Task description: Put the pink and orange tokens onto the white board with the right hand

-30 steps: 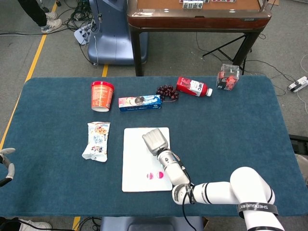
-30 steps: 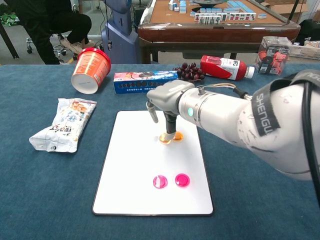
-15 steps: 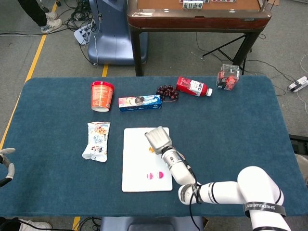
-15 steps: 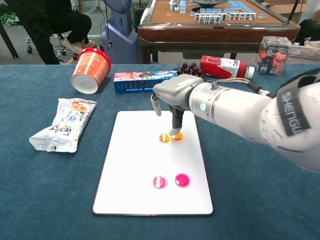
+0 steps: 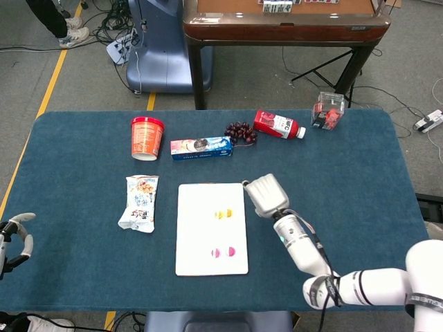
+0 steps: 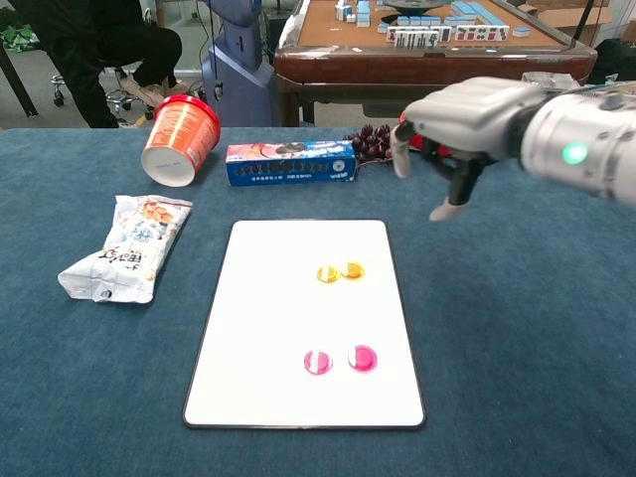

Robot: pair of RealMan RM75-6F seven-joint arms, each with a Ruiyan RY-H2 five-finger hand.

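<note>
Grey metal right hand (image 6: 459, 124): raised above the blue cloth-covered table (image 5: 332, 173), just off the right edge of the flat white rectangular board (image 6: 268, 328); fingers (image 6: 449, 207) spread and pointing down, nothing held. In the head view the same hand (image 5: 266, 195) sits beside the board's upper right corner.

White board (image 5: 197, 228): lies flat near the front middle of the table.

Two round orange tokens (image 6: 339, 272): on the board's upper half, side by side and touching or nearly so; seen from the head camera as a yellow-orange pair (image 5: 222, 214).

Two round pink tokens (image 6: 340, 360): on the board's lower half, side by side with a small gap; also in the head view (image 5: 223, 252).

Left hand (image 5: 14, 234): at the far left table edge, only partly in frame, fingers curled; whether it is closed cannot be told.

White crinkled snack packet (image 6: 126, 246): left of the board, apart from it.

Red paper cup (image 6: 180, 139): on its side at the back left.

Blue oblong biscuit box (image 6: 290, 162): behind the board.

Bunch of dark red grapes (image 5: 240, 131): right of the box, near it.

Red plastic drink bottle with white label (image 5: 277, 125): lying down, right of the grapes.

Small clear box with red contents (image 5: 327, 111): at the back right.
</note>
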